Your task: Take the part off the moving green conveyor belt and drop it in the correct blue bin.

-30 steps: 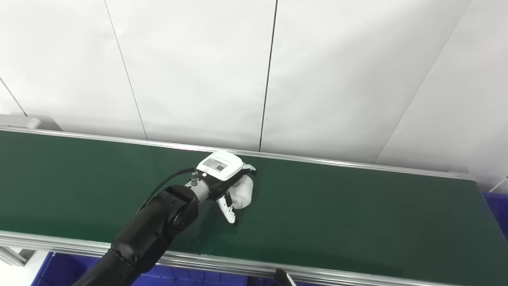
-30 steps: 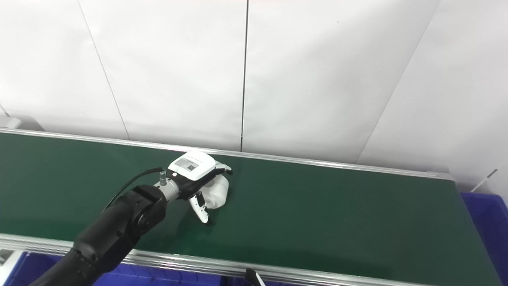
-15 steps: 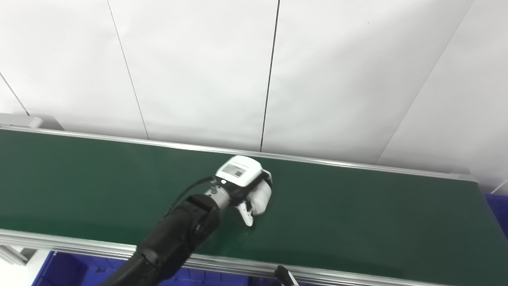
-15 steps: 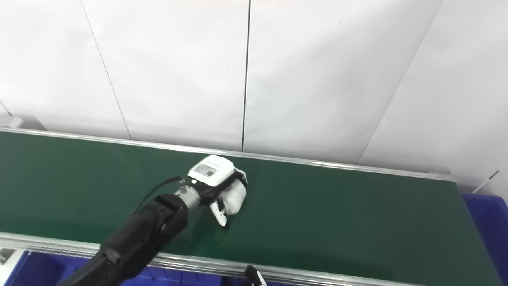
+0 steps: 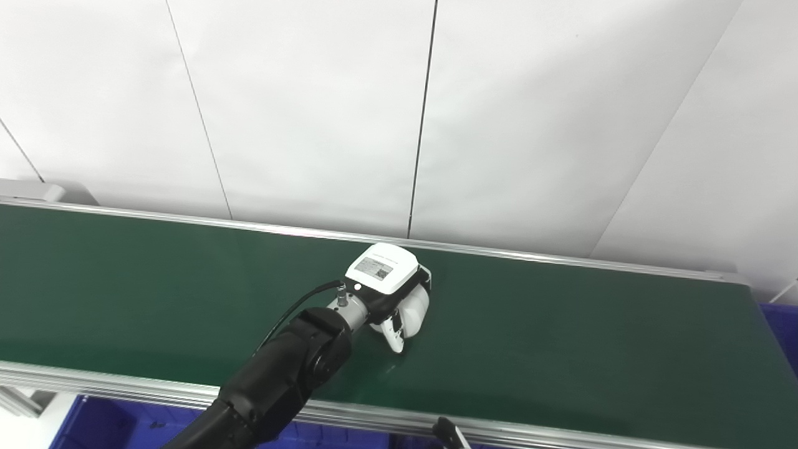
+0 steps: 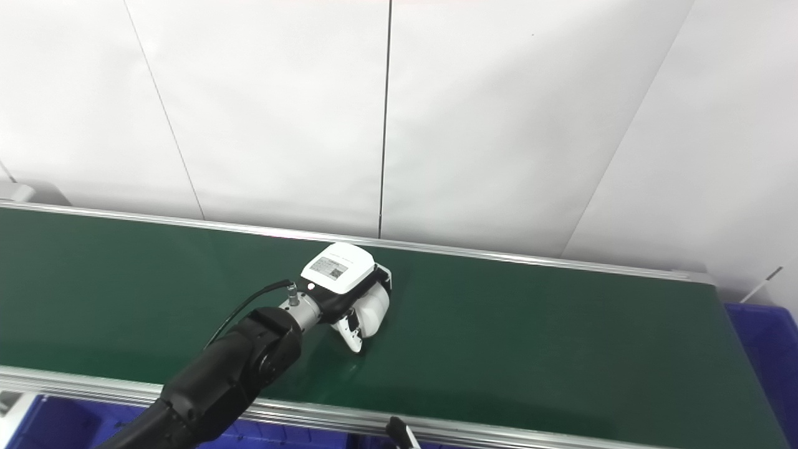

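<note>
- Our left hand [image 5: 389,293] is curled around the white part [image 5: 414,308], mid-width on the green conveyor belt [image 5: 561,337], gripping so it cannot ride on.
- We can see only the tip of our right hand.
- A blue bin [image 6: 764,337] waits beyond the belt's right end.

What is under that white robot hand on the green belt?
A white rounded plastic part sits beneath the left hand, on the green conveyor belt. The hand covers its top, so its full shape and the grip underneath stay hidden.
</note>
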`<action>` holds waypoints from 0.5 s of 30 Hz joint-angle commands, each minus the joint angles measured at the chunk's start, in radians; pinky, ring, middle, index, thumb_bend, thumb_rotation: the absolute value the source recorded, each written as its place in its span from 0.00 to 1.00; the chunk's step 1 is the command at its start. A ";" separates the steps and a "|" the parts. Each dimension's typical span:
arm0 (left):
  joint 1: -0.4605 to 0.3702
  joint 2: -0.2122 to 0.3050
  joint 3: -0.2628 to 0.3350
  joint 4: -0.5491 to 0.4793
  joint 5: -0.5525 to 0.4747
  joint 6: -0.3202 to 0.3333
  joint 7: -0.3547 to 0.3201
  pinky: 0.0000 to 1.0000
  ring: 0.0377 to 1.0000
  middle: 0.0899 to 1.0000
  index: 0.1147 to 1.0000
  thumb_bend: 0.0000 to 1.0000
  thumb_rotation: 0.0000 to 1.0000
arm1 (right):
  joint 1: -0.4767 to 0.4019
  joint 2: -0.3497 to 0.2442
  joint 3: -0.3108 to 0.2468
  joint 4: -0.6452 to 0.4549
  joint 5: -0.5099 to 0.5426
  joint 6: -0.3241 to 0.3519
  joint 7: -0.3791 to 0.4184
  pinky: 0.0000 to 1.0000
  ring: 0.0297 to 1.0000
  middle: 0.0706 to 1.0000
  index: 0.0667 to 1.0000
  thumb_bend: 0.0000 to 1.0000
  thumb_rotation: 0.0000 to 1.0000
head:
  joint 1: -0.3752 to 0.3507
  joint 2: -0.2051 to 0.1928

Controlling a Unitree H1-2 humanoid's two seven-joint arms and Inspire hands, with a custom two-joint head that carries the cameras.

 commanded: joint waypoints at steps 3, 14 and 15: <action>-0.041 0.023 0.023 -0.107 -0.020 -0.001 -0.024 0.34 0.39 0.50 0.41 0.50 0.00 | 0.007 0.005 0.008 -0.048 0.005 0.020 0.014 0.90 0.91 0.96 0.98 0.92 0.98 | 0.017 0.023; 0.025 0.066 0.109 -0.512 -0.074 0.039 -0.210 0.34 0.39 0.45 0.44 0.50 0.00 | 0.020 -0.023 -0.008 -0.161 0.034 0.109 0.038 0.92 0.92 0.97 0.99 0.89 1.00 | 0.138 0.151; 0.040 0.064 0.119 -0.543 -0.072 0.049 -0.225 0.36 0.39 0.46 0.45 0.50 0.00 | 0.020 -0.028 -0.011 -0.174 0.040 0.119 0.040 0.92 0.92 0.97 0.99 0.89 1.00 | 0.153 0.163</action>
